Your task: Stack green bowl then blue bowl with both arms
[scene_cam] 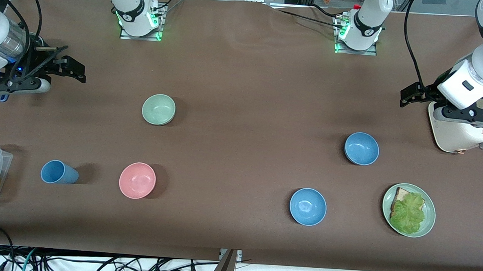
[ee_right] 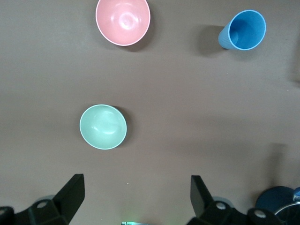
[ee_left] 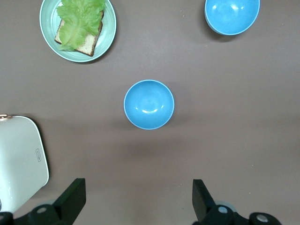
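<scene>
Both hands are hovering wide open, empty: right hand (ee_right: 133, 199) near the green bowl (scene_cam: 158, 109), left hand (ee_left: 138, 201) near two blue bowls, risking grabbing the wrong one.

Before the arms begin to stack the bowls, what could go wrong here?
1. Two blue bowls look alike, so the left gripper may take the wrong one.
2. The pink bowl is only somewhat larger than the green bowl, which could mislead the right gripper.
3. The left gripper hangs over a white appliance and might bump it when descending.
</scene>
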